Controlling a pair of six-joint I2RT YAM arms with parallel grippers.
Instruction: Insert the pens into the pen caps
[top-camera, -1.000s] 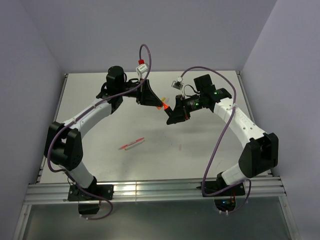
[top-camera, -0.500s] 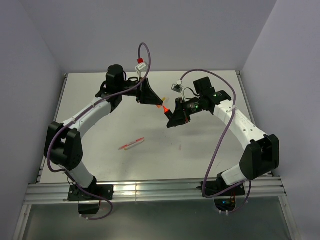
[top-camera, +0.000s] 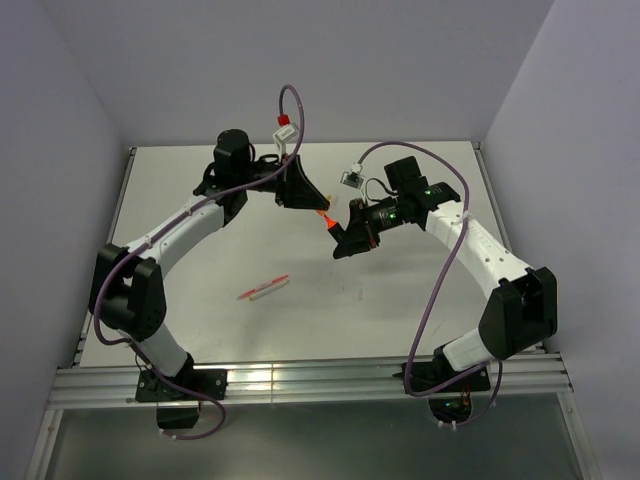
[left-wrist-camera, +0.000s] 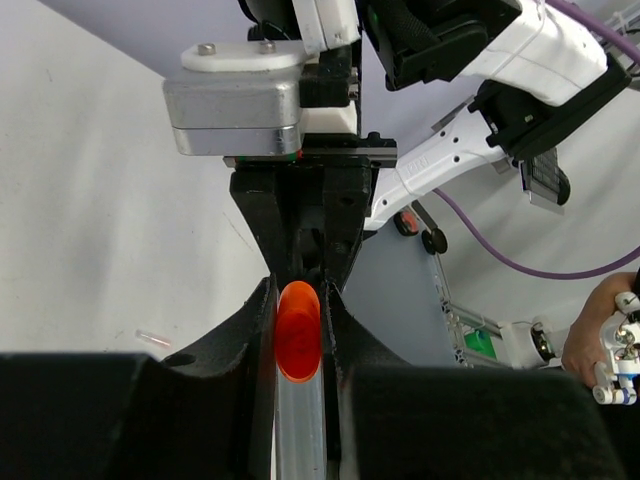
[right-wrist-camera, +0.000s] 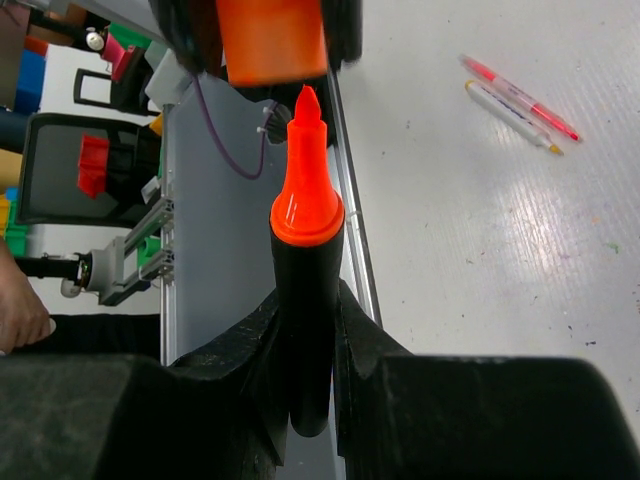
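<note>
1. top external: the right gripper (top-camera: 345, 240), clamped on the black marker (top-camera: 329, 227), has edged slightly away from the left gripper (top-camera: 312, 203), which pinches the orange cap (top-camera: 321, 213). the gap between them has widened slightly. the stick pens (top-camera: 263, 288) lie unmoved on the table (top-camera: 420, 300).
2. left wrist: the cap sits tight between the fingers (left-wrist-camera: 262, 315); the marker is hidden behind it.
3. right wrist: the marker's tip is just short of the cap's mouth, towards one edge. insertion looks imminent, probably after a slight sideways correction.
</note>
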